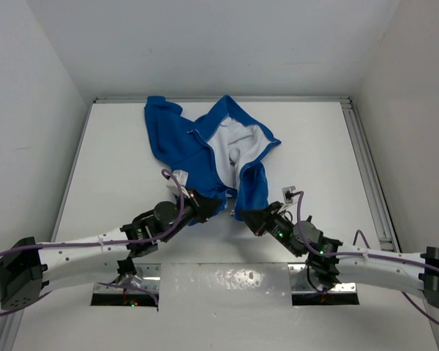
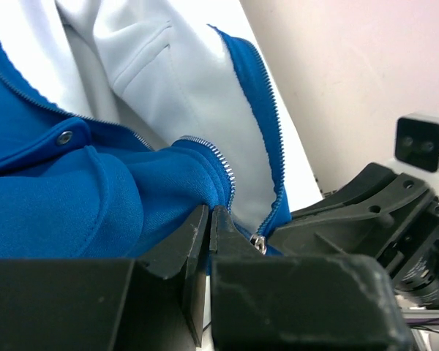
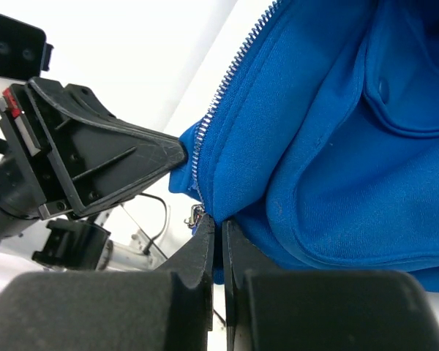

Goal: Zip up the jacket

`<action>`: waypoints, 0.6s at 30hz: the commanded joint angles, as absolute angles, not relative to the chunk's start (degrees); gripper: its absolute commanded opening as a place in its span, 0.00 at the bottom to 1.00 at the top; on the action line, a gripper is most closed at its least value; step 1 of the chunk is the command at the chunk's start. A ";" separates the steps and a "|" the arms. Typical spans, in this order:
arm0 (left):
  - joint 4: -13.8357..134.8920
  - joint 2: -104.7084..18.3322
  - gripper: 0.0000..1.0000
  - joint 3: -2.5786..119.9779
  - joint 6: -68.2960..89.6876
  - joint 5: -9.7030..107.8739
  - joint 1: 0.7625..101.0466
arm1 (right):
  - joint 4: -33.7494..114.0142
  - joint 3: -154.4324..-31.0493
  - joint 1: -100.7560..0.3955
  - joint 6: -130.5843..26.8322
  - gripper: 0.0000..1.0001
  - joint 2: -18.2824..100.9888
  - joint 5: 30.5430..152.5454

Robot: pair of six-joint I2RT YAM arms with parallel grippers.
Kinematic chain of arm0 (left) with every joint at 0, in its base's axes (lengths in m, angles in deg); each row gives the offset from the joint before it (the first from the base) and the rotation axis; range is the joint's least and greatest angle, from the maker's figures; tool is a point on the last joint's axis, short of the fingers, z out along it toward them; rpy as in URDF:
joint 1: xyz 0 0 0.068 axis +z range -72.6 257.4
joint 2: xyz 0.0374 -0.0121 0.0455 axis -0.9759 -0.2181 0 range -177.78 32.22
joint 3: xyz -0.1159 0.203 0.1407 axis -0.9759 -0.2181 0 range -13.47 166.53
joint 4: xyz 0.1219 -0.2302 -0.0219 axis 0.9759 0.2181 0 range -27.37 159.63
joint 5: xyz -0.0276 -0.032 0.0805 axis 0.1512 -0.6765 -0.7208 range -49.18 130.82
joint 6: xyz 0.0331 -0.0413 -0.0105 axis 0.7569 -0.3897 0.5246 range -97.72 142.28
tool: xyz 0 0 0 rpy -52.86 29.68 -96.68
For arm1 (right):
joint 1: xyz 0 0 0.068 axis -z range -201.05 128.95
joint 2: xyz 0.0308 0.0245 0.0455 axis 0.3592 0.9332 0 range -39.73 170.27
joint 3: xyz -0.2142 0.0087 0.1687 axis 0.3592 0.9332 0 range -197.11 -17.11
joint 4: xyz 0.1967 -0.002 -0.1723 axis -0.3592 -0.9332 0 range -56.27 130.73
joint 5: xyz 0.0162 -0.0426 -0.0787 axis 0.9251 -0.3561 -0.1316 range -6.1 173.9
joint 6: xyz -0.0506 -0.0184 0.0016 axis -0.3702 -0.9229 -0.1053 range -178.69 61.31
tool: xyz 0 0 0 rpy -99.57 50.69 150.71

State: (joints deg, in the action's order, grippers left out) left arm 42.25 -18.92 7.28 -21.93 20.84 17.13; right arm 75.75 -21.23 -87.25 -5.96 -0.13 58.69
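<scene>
Left gripper (image 1: 207,205): jaws fully closed, pinching the near bottom corner of the jacket's (image 1: 194,150) left front panel, right at the zipper edge. The silver zipper pull (image 2: 258,243) hangs just beside the right gripper's fingertips.

Right gripper (image 1: 243,216): jaws also fully closed, clamped on the bottom hem of the right front panel, beside the zipper teeth (image 3: 227,80).

The grippers sit close together, tips angled toward each other. The jacket lies unzipped on the white table (image 1: 117,183), white lining showing, stretching from both grippers toward the far wall.
</scene>
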 commanded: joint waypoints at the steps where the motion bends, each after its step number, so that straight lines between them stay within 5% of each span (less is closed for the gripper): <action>1: 34.68 -19.81 0.00 8.77 -23.16 22.02 17.73 | 85.98 -20.45 -87.50 -4.37 0.00 0.35 57.89; 18: 20.18 -22.18 0.00 3.23 -12.28 21.84 17.55 | 76.77 -24.66 -87.50 1.51 0.00 2.11 56.39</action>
State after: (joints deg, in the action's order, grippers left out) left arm 28.28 -22.09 3.35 -17.49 21.08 17.13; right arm 77.35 -21.10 -87.25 -1.81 2.40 57.73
